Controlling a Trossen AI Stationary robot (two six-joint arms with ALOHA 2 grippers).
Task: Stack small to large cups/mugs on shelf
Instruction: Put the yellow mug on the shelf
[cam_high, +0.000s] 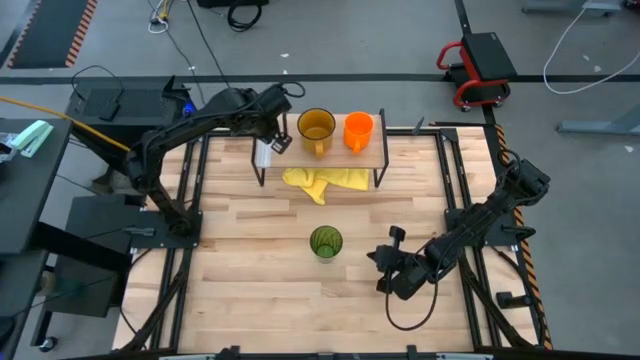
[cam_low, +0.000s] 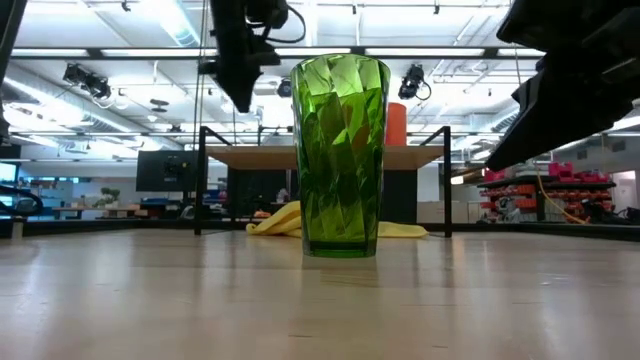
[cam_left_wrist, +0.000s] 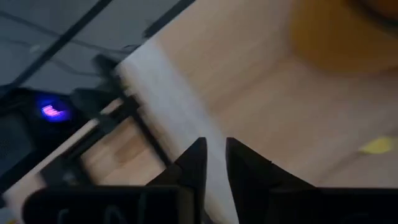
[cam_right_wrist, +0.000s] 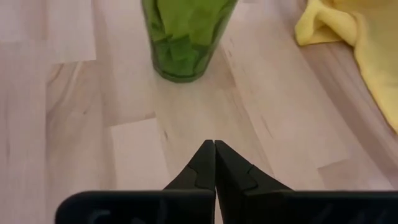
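Note:
The light-wood shelf (cam_high: 340, 158) stands at the table's far side on thin black legs. An amber mug (cam_high: 316, 127) and an orange mug (cam_high: 358, 130) stand upright on it, side by side. The green tumbler (cam_high: 325, 241) stands upright on the tabletop in the middle, also in the low view (cam_low: 340, 150) and the right wrist view (cam_right_wrist: 186, 37). My left gripper (cam_high: 278, 140) hovers over the shelf's left end by the white strip (cam_left_wrist: 168, 87), with its fingers (cam_left_wrist: 214, 149) narrowly open and empty. My right gripper (cam_right_wrist: 214, 146) is shut and empty, low to the right of the tumbler and pointing at it.
A crumpled yellow cloth (cam_high: 325, 181) lies on the table under the shelf's near edge, behind the tumbler. Black frame rails run along the table's left and right sides. Bare wood lies around the tumbler and toward the near edge.

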